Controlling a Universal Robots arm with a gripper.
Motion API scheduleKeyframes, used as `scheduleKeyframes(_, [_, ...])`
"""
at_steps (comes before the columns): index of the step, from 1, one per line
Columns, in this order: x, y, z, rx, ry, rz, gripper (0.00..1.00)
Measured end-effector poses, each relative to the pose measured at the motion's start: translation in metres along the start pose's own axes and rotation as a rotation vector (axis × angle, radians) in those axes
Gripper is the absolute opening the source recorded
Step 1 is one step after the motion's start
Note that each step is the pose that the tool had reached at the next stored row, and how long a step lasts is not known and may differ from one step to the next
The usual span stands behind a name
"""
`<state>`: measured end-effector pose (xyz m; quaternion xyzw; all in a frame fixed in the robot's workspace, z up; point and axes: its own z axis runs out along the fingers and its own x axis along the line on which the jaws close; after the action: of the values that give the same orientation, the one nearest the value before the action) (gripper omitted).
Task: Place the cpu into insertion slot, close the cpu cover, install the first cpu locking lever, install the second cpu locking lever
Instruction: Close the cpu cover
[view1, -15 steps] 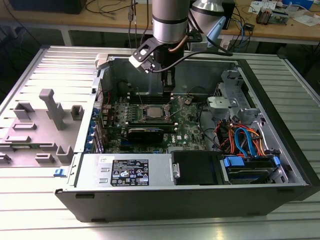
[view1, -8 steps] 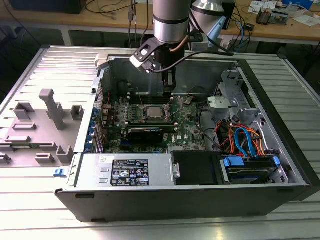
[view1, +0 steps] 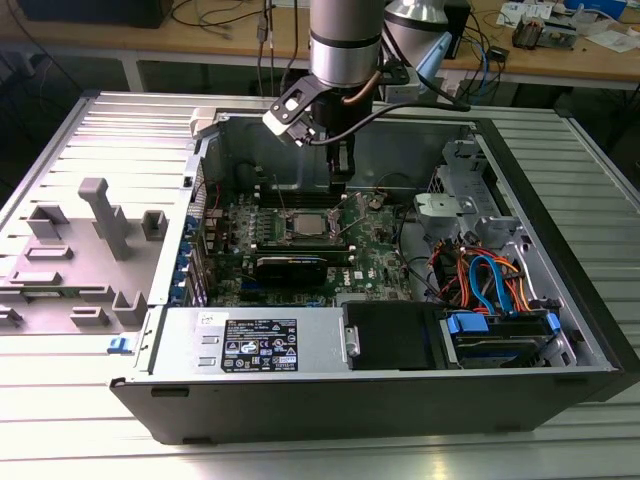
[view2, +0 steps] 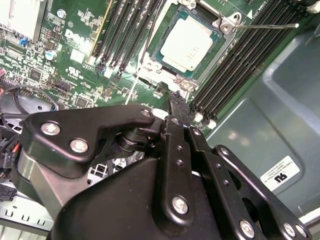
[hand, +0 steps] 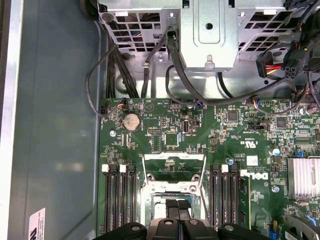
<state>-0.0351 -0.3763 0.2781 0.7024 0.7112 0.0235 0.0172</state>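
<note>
The cpu (view2: 189, 44), a flat square chip with a dull silver top, lies in the insertion slot (view2: 226, 26) on the green board; it is also visible in the exterior view (view1: 303, 226). The cpu cover (hand: 173, 158), a thin silvery frame, looks swung up off the socket at one edge. A thin locking lever (view2: 265, 26) sticks out free beside the socket. My gripper (view2: 177, 100) hovers just above the board at the socket's edge, fingers shut together with nothing between them. Its tips (hand: 177, 204) overlap the socket in the first wrist view. In the exterior view the gripper (view1: 340, 185) hangs behind the socket.
Long black memory slots (hand: 120, 200) flank the socket on both sides. A black card (view1: 290, 268) lies in front of it. A drive cage (hand: 207, 35) and loose cables (view1: 480, 275) crowd the exterior view's right. The case wall (view2: 280, 90) is close. A grey fixture (view1: 95, 230) stands outside.
</note>
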Motion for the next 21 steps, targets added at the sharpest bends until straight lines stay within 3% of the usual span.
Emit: scheduleKeyframes(21, [-0.0001, 0.0074, 0.0004, 0.0, -0.0001, 0.0, 0.11])
